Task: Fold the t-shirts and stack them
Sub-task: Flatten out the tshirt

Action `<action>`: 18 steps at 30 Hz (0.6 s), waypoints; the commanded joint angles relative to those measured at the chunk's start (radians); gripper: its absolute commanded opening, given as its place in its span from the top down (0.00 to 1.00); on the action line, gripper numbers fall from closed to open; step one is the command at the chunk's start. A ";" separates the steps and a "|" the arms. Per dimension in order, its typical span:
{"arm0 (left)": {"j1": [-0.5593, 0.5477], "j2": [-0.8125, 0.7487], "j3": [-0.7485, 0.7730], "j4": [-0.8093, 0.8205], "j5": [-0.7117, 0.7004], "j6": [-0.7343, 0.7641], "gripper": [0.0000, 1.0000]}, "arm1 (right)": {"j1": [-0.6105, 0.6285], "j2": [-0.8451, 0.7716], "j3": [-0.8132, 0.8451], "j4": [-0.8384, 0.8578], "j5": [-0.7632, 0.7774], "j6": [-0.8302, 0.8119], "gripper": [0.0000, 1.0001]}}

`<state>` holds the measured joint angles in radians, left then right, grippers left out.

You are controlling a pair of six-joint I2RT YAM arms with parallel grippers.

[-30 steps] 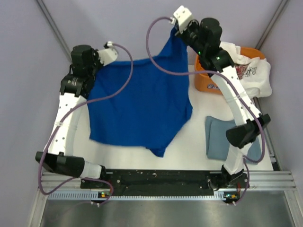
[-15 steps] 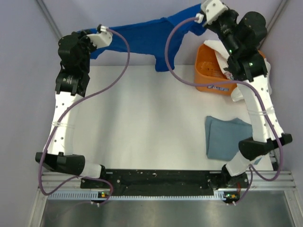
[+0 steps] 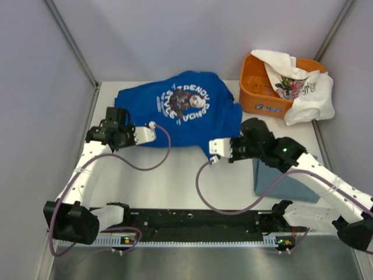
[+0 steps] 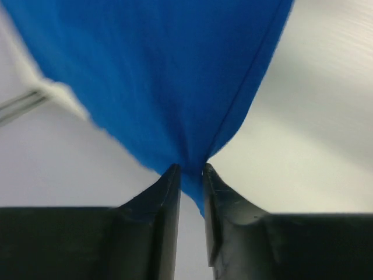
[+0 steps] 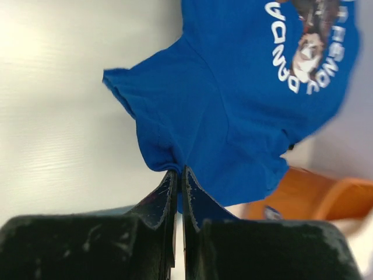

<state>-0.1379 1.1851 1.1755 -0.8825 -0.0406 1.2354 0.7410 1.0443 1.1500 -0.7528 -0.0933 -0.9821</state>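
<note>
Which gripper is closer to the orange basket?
Right. The right gripper is near-left of the orange basket, at the near edge of the blue t-shirt; the left gripper is much farther left.

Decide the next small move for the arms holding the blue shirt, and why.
The blue shirt lies spread on the table, print up, and the left gripper and right gripper each pinch its near edge. So probably open both and let go, letting it settle for folding.

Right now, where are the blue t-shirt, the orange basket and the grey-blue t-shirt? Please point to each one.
blue t-shirt (image 3: 182, 105): top view, on its round chest print.
orange basket (image 3: 258, 104): top view, on its near outer wall.
grey-blue t-shirt (image 3: 268, 185): top view, on its near left part, beside the right arm.
</note>
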 commanded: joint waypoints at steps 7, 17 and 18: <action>0.006 -0.117 -0.444 -0.185 0.058 0.009 0.36 | 0.132 0.121 -0.173 -0.111 -0.066 0.097 1.00; 0.041 -0.237 -0.593 -0.311 -0.016 0.045 0.36 | 0.132 0.060 -0.210 -0.189 -0.060 0.088 1.00; 0.041 -0.239 -0.591 -0.343 0.005 0.052 0.36 | 0.132 0.048 -0.219 -0.189 -0.057 0.080 1.00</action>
<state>-0.1085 0.9577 0.6052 -1.1130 -0.0441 1.2461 0.8619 1.1492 0.9535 -0.9096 -0.1440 -0.9035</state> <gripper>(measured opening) 0.638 0.010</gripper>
